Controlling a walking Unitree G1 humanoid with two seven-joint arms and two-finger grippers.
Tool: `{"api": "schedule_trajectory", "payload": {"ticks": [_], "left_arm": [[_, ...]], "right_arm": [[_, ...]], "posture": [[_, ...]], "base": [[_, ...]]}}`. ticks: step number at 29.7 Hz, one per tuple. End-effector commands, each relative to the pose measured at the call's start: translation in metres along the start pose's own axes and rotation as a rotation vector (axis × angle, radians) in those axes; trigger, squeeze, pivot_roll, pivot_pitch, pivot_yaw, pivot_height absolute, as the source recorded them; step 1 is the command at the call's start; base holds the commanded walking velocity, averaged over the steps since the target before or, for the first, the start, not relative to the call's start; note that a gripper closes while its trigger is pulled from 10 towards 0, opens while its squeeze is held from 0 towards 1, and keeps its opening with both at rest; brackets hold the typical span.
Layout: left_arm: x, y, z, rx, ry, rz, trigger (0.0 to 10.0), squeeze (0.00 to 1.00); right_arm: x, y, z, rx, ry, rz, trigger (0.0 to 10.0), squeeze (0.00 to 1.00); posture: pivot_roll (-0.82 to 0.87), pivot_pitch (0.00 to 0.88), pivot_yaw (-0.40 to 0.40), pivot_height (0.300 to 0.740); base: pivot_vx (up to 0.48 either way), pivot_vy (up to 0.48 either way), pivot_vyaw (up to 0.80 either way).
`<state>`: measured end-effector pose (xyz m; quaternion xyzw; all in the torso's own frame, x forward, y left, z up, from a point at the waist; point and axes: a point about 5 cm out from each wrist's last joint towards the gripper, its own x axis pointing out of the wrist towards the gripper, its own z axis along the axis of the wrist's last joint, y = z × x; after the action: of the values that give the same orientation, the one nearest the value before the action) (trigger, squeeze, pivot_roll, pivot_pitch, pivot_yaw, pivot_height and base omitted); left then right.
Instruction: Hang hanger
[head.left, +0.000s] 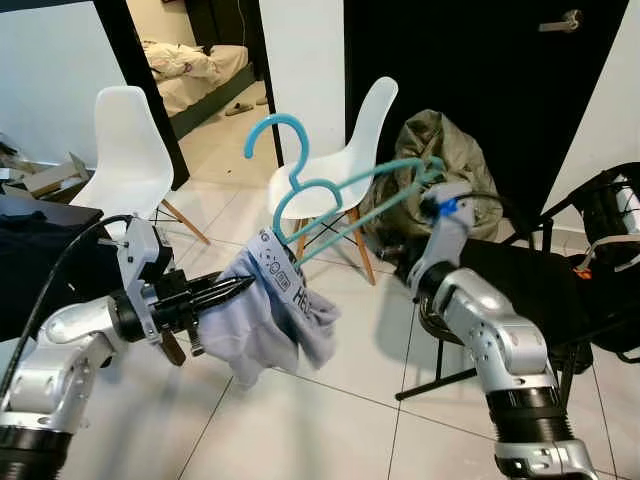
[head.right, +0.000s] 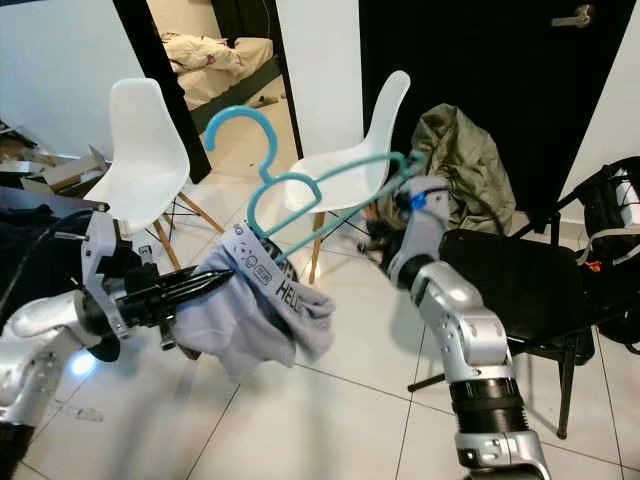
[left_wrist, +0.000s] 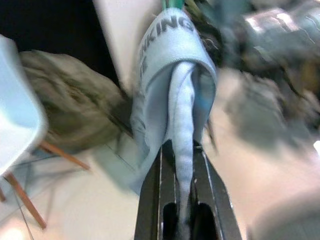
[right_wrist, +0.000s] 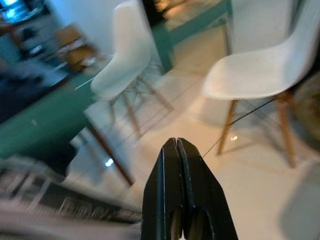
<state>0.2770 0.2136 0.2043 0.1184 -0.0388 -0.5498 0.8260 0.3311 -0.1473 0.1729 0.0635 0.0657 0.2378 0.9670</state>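
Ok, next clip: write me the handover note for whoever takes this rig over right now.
Left gripper: shut on the grey garment, pinching a fold of the fabric.
Right gripper: fingers pressed together; it holds nothing; the far end of the teal hanger is close by, raised in mid-air.
The garment's waistband is draped over the hanger's lower end.
Done: hanger lifted, garment partly on it.
Left: finish seating the garment, then hang the hanger. No rail is visible among the white chairs.

hanger (head.left: 330, 195): we see smooth teal plastic
garment (head.left: 268, 325): soft grey cloth (matt)
floor (head.left: 330, 420): glossy tile, seemingly
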Motion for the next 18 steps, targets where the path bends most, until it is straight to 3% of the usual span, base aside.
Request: {"api": "schedule_trajectory", "payload": {"ticks": [1,2,3,4,5,6,7,8,9,10,11,12,13,18], "left_arm": [[-0.01,0.005,0.01,0.055,0.075,-0.068,10.0,0.0],[-0.019,0.012,0.016,0.118,0.216,-0.162,10.0,0.0],[-0.019,0.012,0.016,0.118,0.216,-0.162,10.0,0.0],[-0.028,0.023,0.023,0.187,0.359,-0.221,10.0,0.0],[-0.028,0.023,0.023,0.187,0.359,-0.221,10.0,0.0],[-0.034,0.034,0.03,0.249,0.48,-0.243,10.0,0.0],[-0.034,0.034,0.03,0.249,0.48,-0.243,10.0,0.0],[-0.04,0.049,0.038,0.322,0.598,-0.24,10.0,0.0],[-0.04,0.049,0.038,0.322,0.598,-0.24,10.0,0.0],[-0.042,0.063,0.05,0.39,0.683,-0.218,10.0,0.0],[-0.039,0.074,0.062,0.431,0.709,-0.194,10.0,0.0],[-0.039,0.074,0.062,0.431,0.709,-0.194,10.0,0.0],[-0.028,0.086,0.078,0.46,0.672,-0.172,10.0,0.0],[-0.011,0.09,0.095,0.473,0.55,-0.18,10.0,0.0]], "right_arm": [[-0.002,0.004,-0.009,0.011,0.029,0.05,10.0,0.0],[-0.007,0.005,-0.019,-0.014,0.065,0.098,10.0,0.0],[-0.007,0.005,-0.019,-0.014,0.065,0.098,10.0,0.0],[-0.013,0.008,-0.029,-0.052,0.107,0.156,10.0,0.0],[-0.013,0.008,-0.029,-0.052,0.107,0.156,10.0,0.0],[-0.018,0.012,-0.037,-0.078,0.145,0.209,10.0,0.0],[-0.018,0.012,-0.037,-0.078,0.145,0.209,10.0,0.0],[-0.023,0.013,-0.043,-0.099,0.178,0.242,10.0,0.0],[-0.023,0.013,-0.043,-0.099,0.178,0.242,10.0,0.0],[-0.027,0.013,-0.05,-0.109,0.211,0.259,10.0,0.0],[-0.03,0.012,-0.057,-0.115,0.242,0.264,10.0,0.0],[-0.03,0.012,-0.057,-0.115,0.242,0.264,10.0,0.0],[-0.035,0.011,-0.067,-0.111,0.291,0.261,10.0,0.0],[-0.038,0.007,-0.078,-0.094,0.328,0.211,10.0,0.0]], "posture": [[-0.02,0.037,0.073,0.74],[-0.01,0.034,0.076,0.74],[-0.01,0.034,0.076,0.74],[0.0,0.031,0.083,0.74],[0.0,0.031,0.083,0.74],[0.0,0.03,0.086,0.74],[0.0,0.03,0.086,0.74],[0.0,0.026,0.094,0.74],[0.0,0.026,0.094,0.74],[0.0,0.022,0.102,0.74],[-0.01,0.019,0.113,0.74],[-0.01,0.019,0.113,0.74],[-0.01,0.018,0.117,0.74],[-0.02,0.015,0.123,0.74]], "base": [[0.0,0.0,0.0],[0.0,0.0,0.0],[0.0,0.0,0.0],[0.0,0.0,0.0],[0.0,0.0,0.0],[0.0,0.0,0.0],[0.0,0.0,0.0],[0.0,0.0,0.0],[0.0,0.0,0.0],[0.0,0.0,0.0],[0.0,0.0,0.0],[0.0,0.0,0.0],[0.0,0.0,0.0],[0.0,0.0,0.0]]}}
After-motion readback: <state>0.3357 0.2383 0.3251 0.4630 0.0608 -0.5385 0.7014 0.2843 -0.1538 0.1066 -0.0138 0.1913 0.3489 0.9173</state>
